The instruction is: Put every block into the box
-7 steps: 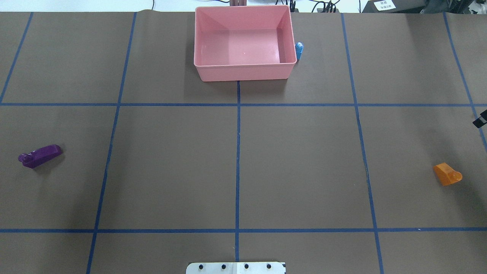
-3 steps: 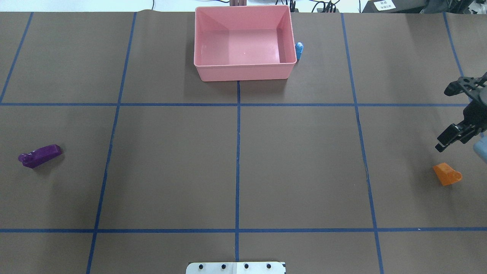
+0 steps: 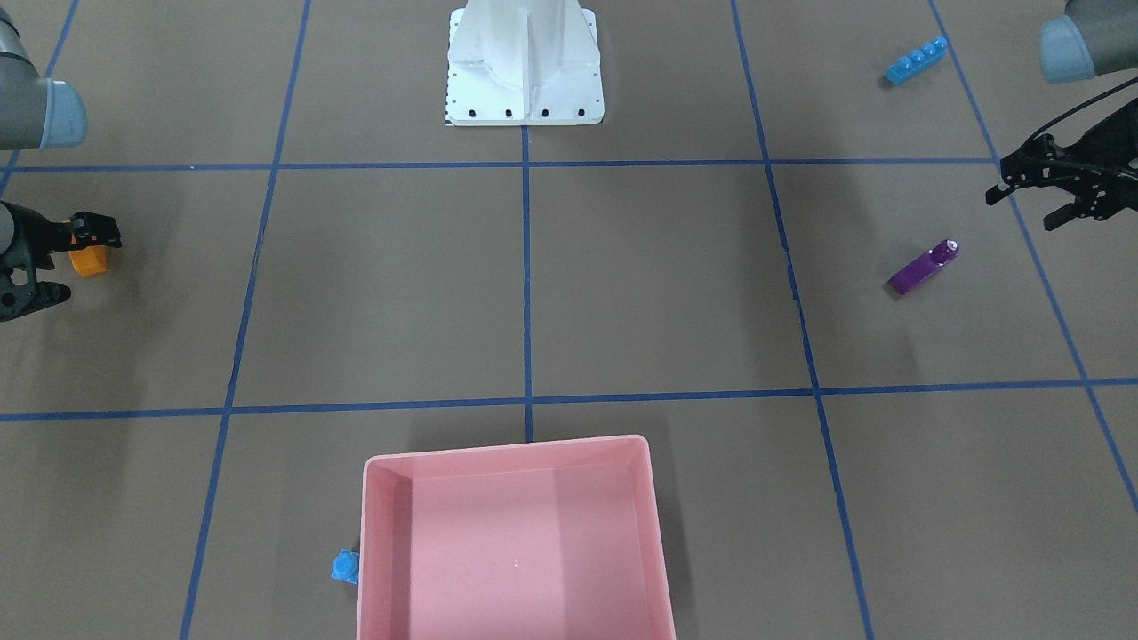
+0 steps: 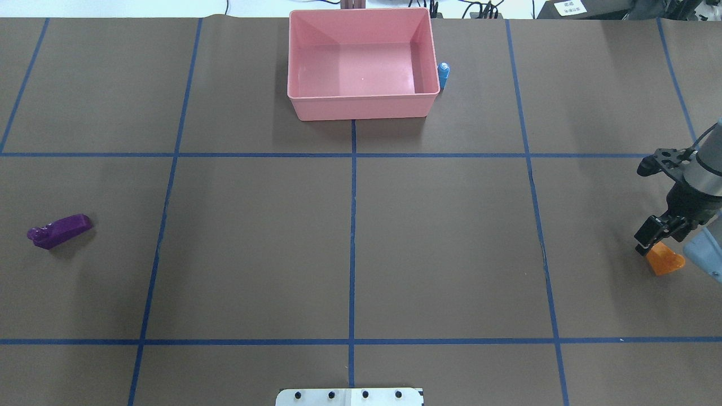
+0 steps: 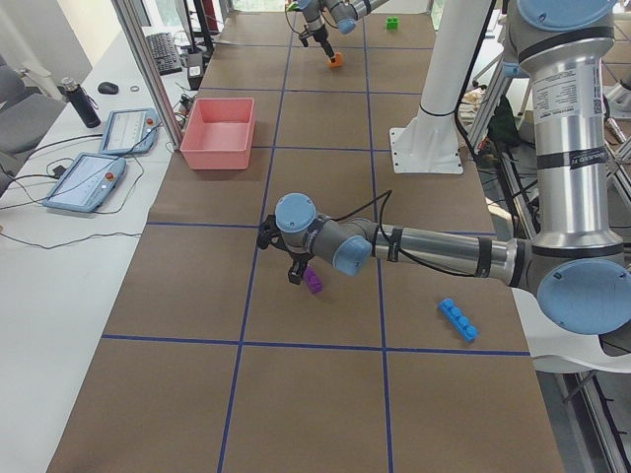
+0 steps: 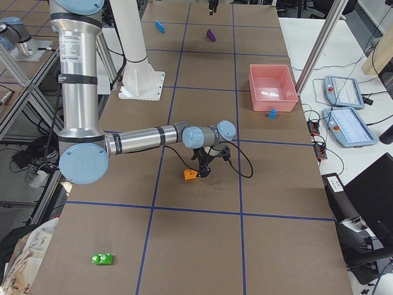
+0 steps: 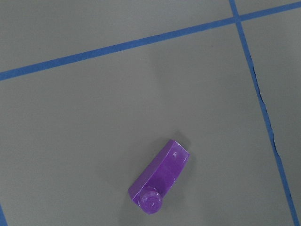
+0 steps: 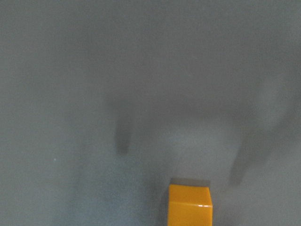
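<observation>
The pink box (image 4: 364,107) stands at the table's far middle, at the near middle in the front view (image 3: 507,443). A small light blue block (image 4: 444,73) lies against its right wall. An orange block (image 4: 667,261) lies at the right. My right gripper (image 4: 646,207) is open and hangs just over it, one finger by its far end; the right wrist view shows the orange block (image 8: 190,205) at its bottom edge. A purple block (image 4: 59,230) lies at the left. My left gripper (image 3: 1022,200) is open, near the purple block (image 3: 925,267). A long blue block (image 3: 916,60) and a green block (image 6: 102,259) lie near the robot's side.
The white robot base (image 3: 524,71) stands at the near middle. Blue tape lines (image 4: 352,225) divide the brown table cover. Tablets (image 5: 108,148) lie on a side table beyond the box.
My right gripper came in from the right edge of the overhead view and moved toward the robot's side, down onto the orange block. No block has moved.
</observation>
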Available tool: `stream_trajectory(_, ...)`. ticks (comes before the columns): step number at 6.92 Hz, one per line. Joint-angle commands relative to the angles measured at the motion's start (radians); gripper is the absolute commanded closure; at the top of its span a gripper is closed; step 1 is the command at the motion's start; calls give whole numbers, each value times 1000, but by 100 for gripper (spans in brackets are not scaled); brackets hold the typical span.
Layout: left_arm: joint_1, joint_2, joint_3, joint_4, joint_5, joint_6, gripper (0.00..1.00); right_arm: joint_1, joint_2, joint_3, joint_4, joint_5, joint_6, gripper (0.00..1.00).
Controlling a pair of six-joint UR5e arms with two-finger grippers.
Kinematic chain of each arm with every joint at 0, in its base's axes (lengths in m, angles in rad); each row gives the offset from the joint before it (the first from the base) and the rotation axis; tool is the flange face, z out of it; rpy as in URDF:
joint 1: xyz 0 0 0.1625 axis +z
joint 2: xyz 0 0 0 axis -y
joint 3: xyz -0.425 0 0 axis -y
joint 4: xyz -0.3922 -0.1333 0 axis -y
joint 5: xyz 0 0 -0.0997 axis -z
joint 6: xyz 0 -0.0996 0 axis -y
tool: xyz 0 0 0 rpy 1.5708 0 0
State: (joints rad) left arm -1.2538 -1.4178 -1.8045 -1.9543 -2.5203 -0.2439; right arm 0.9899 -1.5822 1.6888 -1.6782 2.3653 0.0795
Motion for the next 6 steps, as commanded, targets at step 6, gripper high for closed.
stream_trajectory(6, 249, -112, 25, 5, 263, 230, 1, -13, 120, 144, -5, -12, 342, 100)
